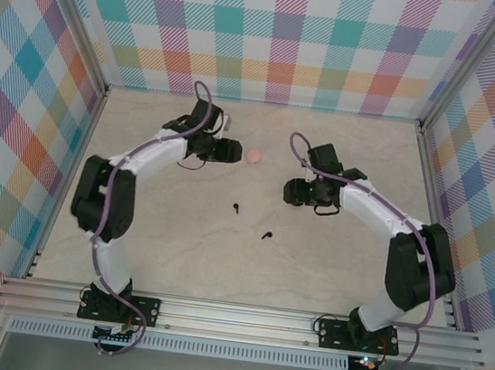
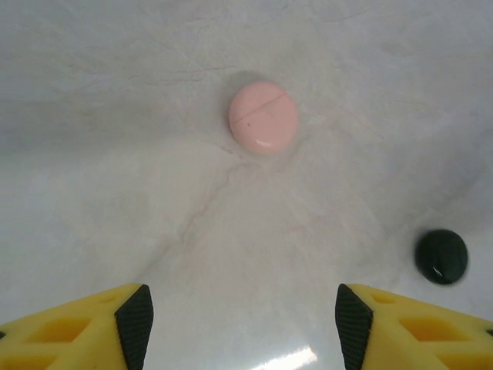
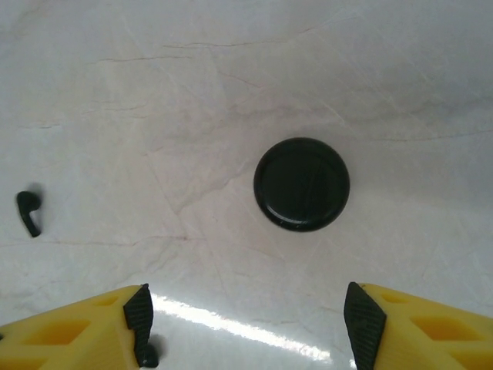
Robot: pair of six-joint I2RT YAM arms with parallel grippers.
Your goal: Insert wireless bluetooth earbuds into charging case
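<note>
Step, as I read it: between grasps. The left gripper and right gripper both hang with jaws spread and nothing in them, the right one facing the black case, which lies flat on the table with its lid shut. The pink case sits up and left of the black case in the left wrist view, also shut; what either holds cannot be told. Two black earbuds lie loose left of the black case, so nothing black is inserted yet. The next move likely calls for opening that lid, one arm bracing, then a fine pinch on a tiny bud.
</note>
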